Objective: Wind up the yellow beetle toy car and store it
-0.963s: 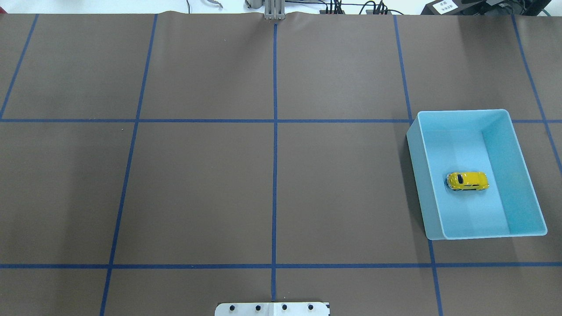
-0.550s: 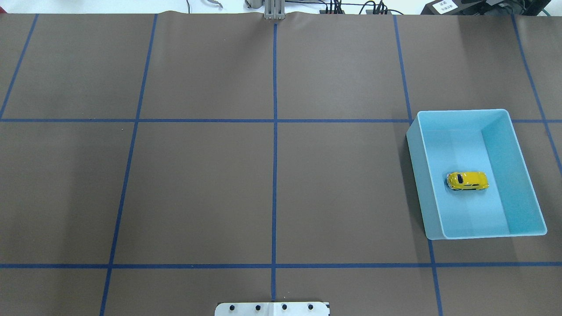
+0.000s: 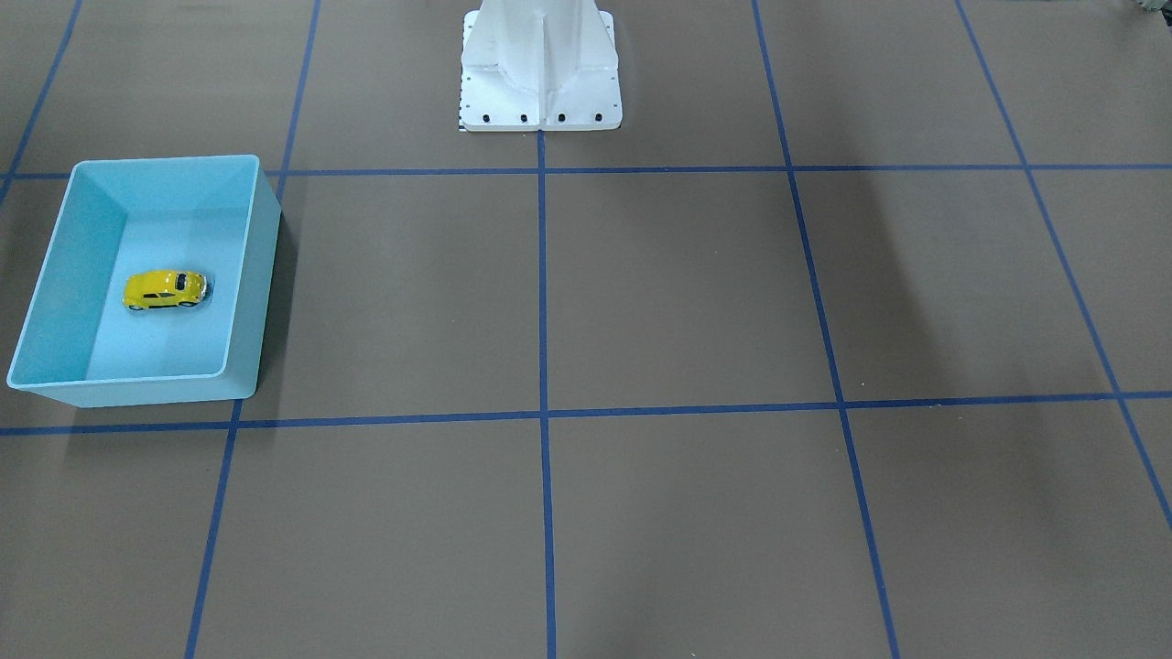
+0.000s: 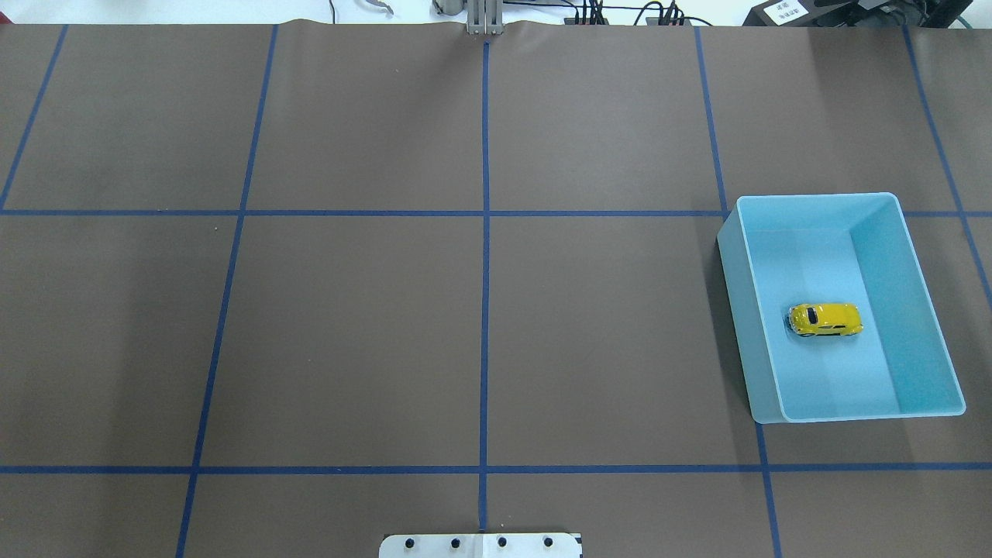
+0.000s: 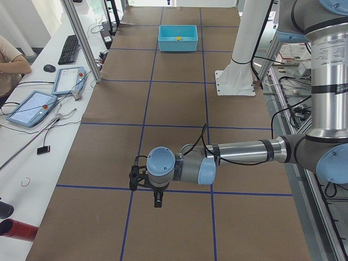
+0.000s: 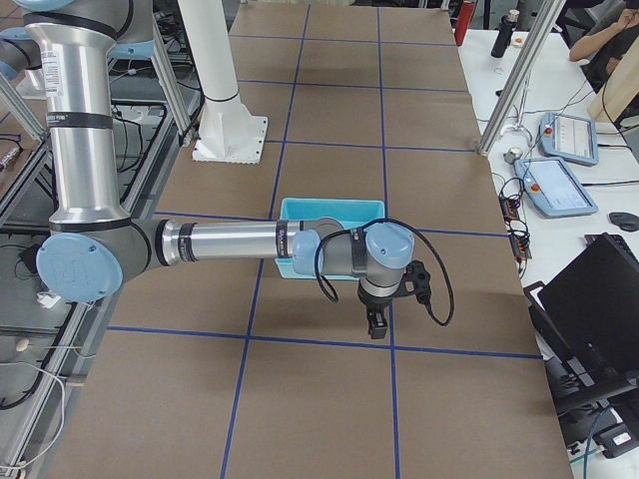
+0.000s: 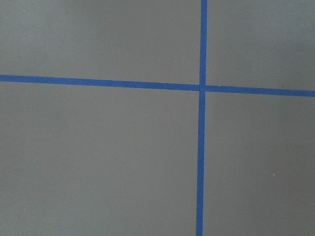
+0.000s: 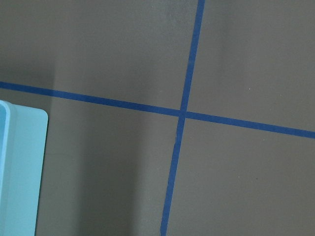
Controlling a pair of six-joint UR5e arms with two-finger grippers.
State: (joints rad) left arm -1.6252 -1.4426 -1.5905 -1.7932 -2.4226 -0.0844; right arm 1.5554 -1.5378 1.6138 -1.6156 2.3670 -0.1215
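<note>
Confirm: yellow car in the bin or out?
In. The yellow beetle toy car sits upright on the floor of the light blue bin, touching no wall.

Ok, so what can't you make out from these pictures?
- Left gripper: seen only in the exterior left view, small; open or shut unclear.
- Right gripper: only in the exterior right view; same.
- Yellow beetle toy car: its underside is hidden against the light blue bin floor, so wound or not is unknown; in exterior right the right arm hides it.
- Right wrist view: the bin is cut off by the left edge.
</note>
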